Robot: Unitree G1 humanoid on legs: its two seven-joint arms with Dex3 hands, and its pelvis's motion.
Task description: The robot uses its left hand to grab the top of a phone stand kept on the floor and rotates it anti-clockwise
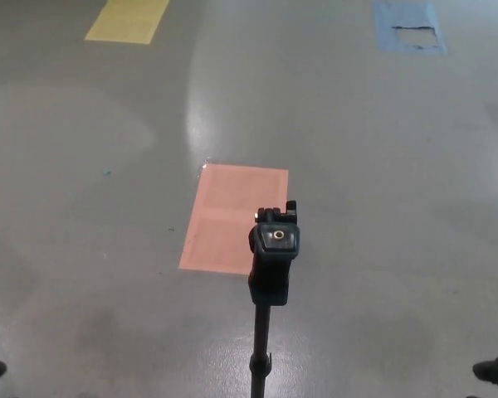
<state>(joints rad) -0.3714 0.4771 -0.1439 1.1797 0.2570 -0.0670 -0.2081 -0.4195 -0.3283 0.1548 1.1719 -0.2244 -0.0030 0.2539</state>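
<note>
A black phone stand (273, 253) rises from the floor in the lower middle of the head view. Its clamp head with a small round screw on top faces up, and its thin pole (261, 356) runs down out of the bottom edge. Neither of my hands shows near the stand. Nothing touches the top of the stand.
A pink rectangle (232, 217) is marked on the grey floor behind the stand. A yellow patch (129, 20) lies at the far left and a blue patch (409, 26) at the far right. Small dark shapes (495, 371) sit at the bottom corners.
</note>
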